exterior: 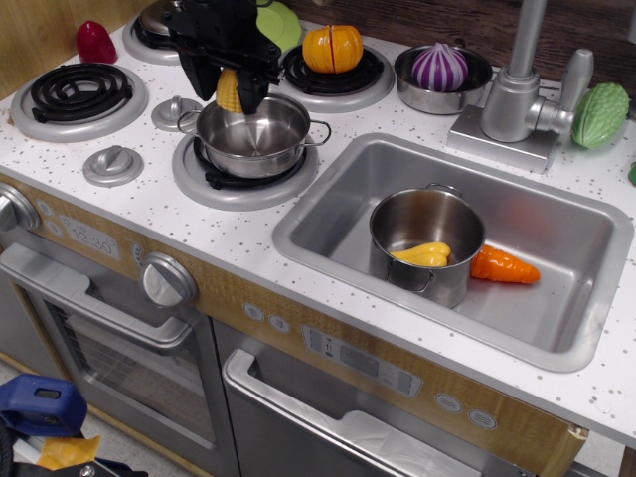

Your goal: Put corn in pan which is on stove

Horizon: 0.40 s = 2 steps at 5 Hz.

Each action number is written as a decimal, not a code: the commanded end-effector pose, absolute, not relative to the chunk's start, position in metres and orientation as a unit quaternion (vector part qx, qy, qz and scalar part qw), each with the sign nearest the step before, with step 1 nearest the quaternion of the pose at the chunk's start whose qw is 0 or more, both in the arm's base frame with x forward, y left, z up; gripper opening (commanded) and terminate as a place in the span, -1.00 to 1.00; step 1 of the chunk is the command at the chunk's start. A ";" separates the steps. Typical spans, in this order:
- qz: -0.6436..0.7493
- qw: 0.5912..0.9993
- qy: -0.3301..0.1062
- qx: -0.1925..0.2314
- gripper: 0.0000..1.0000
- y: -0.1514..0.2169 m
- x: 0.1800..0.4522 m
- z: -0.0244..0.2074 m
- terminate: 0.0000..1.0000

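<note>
The black gripper (229,91) is partly open around the small yellow corn (230,90) and holds it just above the back left rim of the pan (254,134). The pan is a wide shallow steel pot with two loop handles. It sits empty on the front right coil burner of the stove (149,199), a white speckled cooktop with black coils and silver knobs. The corn hangs point down between the fingers and does not touch the pan's floor.
A sink (556,238) on the right holds a taller steel pot (425,248) with a smooth yellow toy inside and an orange carrot (505,266) beside it. An orange pumpkin (333,48), an onion bowl (440,72), a faucet (517,89), a green lid (278,22) and a red toy (95,42) line the back.
</note>
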<state>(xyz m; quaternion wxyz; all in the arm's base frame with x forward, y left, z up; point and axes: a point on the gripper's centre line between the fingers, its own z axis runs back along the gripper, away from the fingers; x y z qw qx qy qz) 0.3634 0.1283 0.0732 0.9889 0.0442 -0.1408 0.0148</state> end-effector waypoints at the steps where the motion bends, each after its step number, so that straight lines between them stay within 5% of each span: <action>1: 0.007 0.982 -0.179 0.055 1.00 0.131 0.366 0.099 -1.00; 2: 0.007 0.982 -0.179 0.055 1.00 0.131 0.366 0.099 1.00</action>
